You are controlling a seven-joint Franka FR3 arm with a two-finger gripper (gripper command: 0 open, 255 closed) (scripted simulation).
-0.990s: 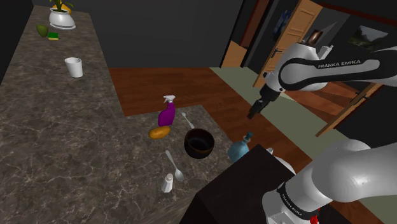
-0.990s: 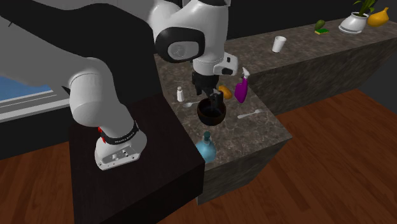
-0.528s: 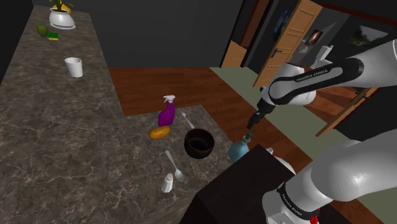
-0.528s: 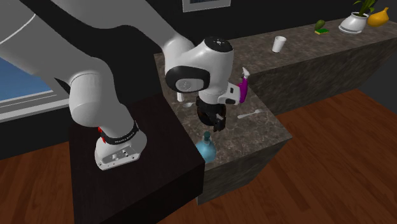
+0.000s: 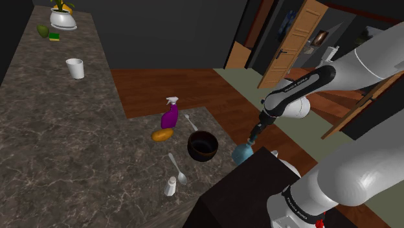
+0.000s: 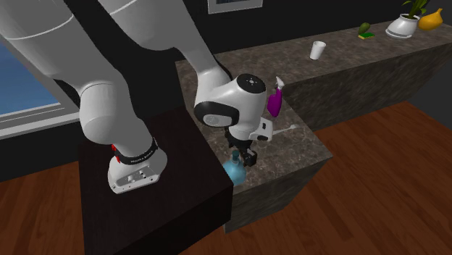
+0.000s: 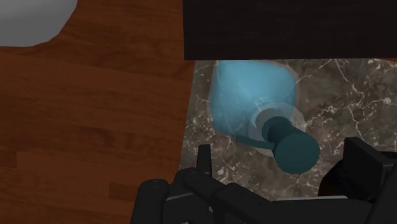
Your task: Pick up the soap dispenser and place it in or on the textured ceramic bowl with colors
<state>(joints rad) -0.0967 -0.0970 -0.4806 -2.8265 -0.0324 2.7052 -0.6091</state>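
The soap dispenser (image 5: 242, 153) is a round pale-blue bottle with a dark teal pump, standing at the counter's near corner beside the dark stand (image 5: 249, 191). My gripper (image 5: 254, 136) hangs just above its pump, also seen in the second exterior view as the gripper (image 6: 245, 159) over the dispenser (image 6: 232, 169). In the wrist view the gripper (image 7: 284, 167) is open, and the pump head (image 7: 293, 151) lies between the fingers without touching them. The dark bowl (image 5: 202, 145) sits on the counter a short way from the dispenser, toward the shoulder view's left.
A purple spray bottle (image 5: 169, 115), an orange object (image 5: 162, 135), two spoons (image 5: 178, 168), and a white shaker (image 5: 170, 186) surround the bowl. A white cup (image 5: 75, 68) and a potted plant (image 5: 63, 19) stand far back. The counter edge drops to wooden floor (image 7: 95, 114) right beside the dispenser.
The arm has folded down and the gripper has dropped from well above the counter edge to just over the dispenser's pump. Nothing on the counter moved.
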